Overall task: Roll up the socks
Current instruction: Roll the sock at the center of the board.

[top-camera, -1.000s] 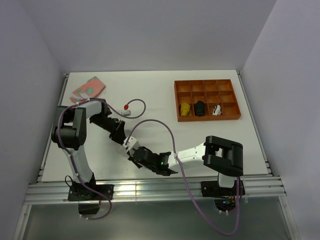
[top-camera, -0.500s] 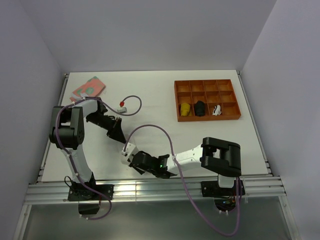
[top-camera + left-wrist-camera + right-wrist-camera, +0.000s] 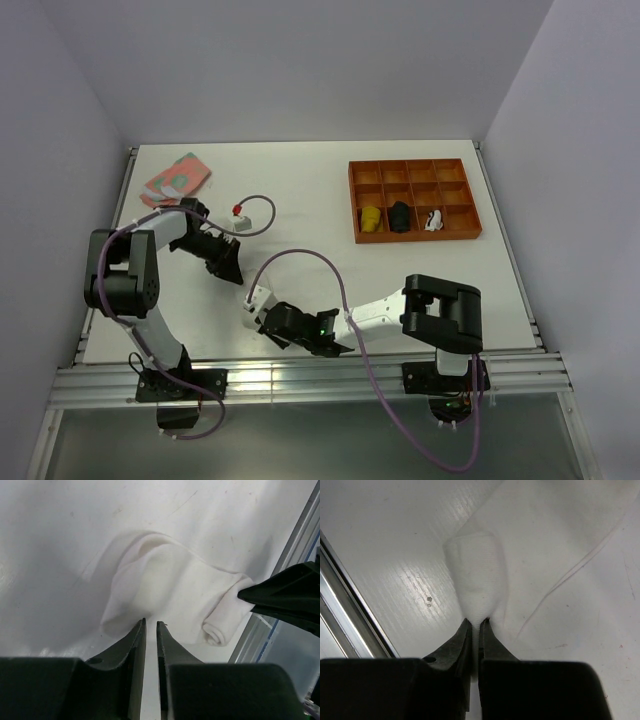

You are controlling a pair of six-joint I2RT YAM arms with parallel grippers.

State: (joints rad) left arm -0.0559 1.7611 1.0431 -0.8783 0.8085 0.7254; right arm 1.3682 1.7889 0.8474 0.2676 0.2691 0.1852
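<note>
I counted one plain white sock (image 3: 170,580) lying near the front edge of the table (image 3: 330,190), one end rolled. My right gripper (image 3: 475,622), stretched low to the left, was clamped on that rolled end. My left gripper (image 3: 150,625) hung at the flat end, jaws barely parted, holding nothing.

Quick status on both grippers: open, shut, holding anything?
Left gripper: open a crack, nothing between its fingers, tips at the edge of the white sock.
Right gripper: shut on the rolled end of the white sock.
</note>
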